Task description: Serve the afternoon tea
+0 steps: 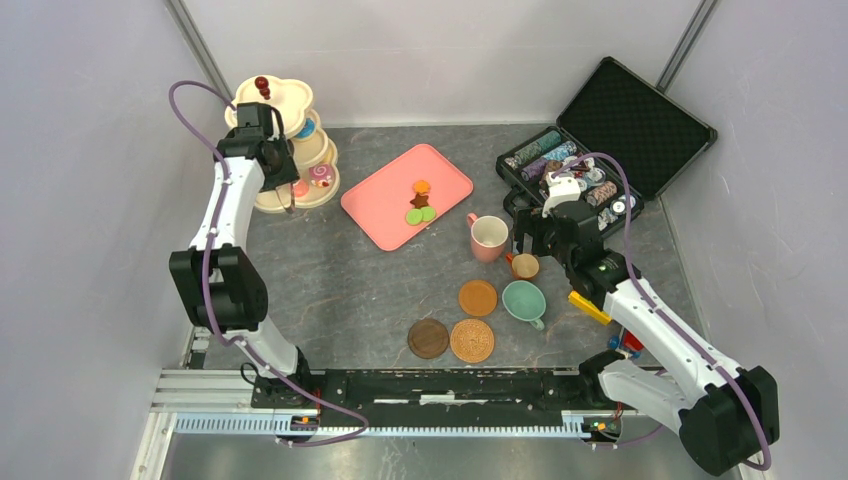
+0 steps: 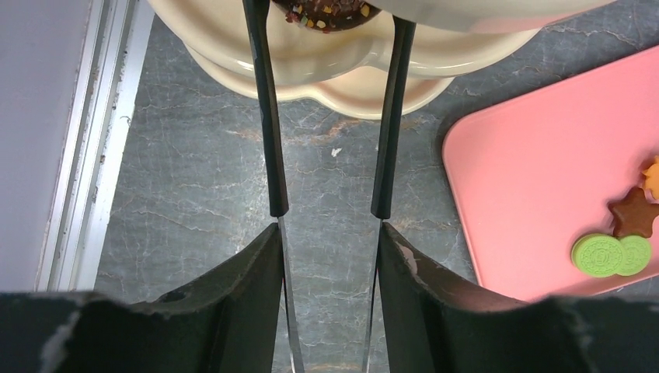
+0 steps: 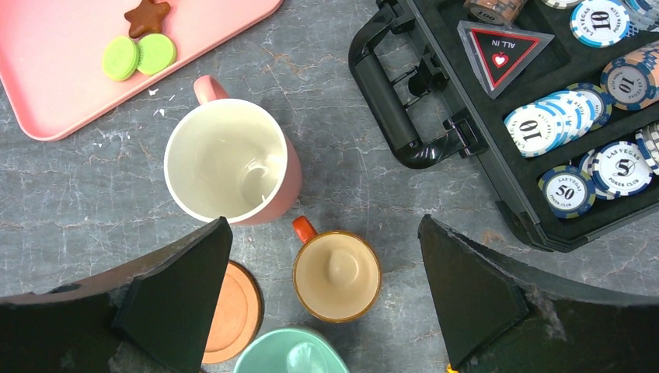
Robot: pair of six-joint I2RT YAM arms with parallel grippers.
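hovering with the right claw (image 3: 324, 224) spread wide over the brown cup (image 3: 336, 276) toward the right edge of the counter (image 1: 330, 290), likely light, stiff and slick, so best pinched over one rim wall.

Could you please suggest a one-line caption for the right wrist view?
Open right gripper poised over the small brown cup, pink cup and open poker-chip case beyond.

Left pincer (image 1: 280, 134) stretched forward, right pincer (image 3: 324, 220) hovering, jaws wide
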